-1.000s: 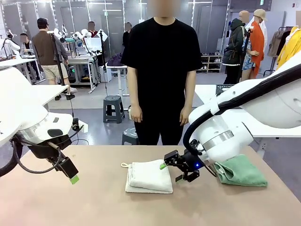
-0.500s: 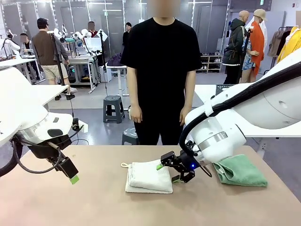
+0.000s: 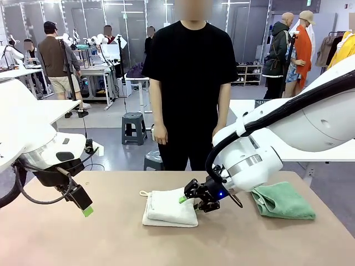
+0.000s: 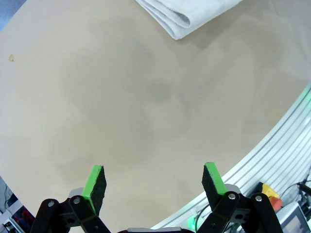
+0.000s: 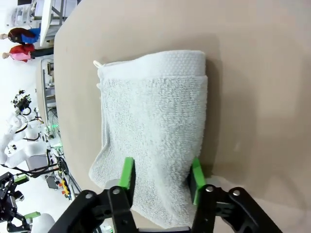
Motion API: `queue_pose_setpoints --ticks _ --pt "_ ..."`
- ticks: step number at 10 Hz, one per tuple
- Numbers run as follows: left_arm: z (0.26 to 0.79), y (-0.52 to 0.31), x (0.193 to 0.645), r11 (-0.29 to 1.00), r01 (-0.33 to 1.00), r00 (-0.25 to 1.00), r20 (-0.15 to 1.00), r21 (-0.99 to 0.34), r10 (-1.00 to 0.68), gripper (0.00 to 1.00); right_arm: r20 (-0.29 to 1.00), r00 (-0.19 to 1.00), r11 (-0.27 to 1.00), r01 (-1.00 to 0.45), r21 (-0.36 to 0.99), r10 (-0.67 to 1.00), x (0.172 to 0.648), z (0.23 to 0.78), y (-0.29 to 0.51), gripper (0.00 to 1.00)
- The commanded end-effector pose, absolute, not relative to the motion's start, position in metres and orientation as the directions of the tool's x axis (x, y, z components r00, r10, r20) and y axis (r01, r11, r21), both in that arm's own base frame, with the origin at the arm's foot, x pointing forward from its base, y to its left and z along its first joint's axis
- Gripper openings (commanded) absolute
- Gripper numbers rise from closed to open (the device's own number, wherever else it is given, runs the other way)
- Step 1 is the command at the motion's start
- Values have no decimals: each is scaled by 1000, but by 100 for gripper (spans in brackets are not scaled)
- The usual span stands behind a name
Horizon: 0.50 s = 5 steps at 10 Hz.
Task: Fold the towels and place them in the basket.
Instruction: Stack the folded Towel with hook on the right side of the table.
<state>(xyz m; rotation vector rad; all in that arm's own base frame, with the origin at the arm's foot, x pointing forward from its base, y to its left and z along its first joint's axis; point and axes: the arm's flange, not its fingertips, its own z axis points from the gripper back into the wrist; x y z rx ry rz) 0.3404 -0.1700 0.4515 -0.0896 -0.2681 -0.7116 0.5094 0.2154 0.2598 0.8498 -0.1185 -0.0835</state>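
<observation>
Right claw (image 5: 161, 180) low, pinching cream towel (image 3: 169, 207) edge, apparently gripped.

Folded cream-white terry hand towel (image 3: 170, 207): uniform off-white, nubbly looped texture, no print. Crumpled mint-green terry hand towel (image 3: 283, 200): solid pale green. Flat matte tabletop (image 3: 111, 238): plain beige-tan. Right two-finger gripper (image 5: 161, 178): black links, bright green pads. Left two-finger gripper (image 4: 154, 180): same black and green. Standing person's short-sleeved T-shirt (image 3: 191, 72): plain black.
</observation>
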Motion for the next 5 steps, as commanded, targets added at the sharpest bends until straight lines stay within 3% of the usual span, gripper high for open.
queue_pose_setpoints --ticks 1,3,5 --pt "450 -171 341 757 653 725 273 21 -632 100 99 986 648 9 761 -130 511 256 222 13" --pt "450 -171 341 757 653 725 273 21 -632 100 108 985 651 6 759 -135 509 260 225 0" --pt "450 -171 341 757 653 725 273 21 -632 100 114 984 657 4 754 -136 503 263 228 0"
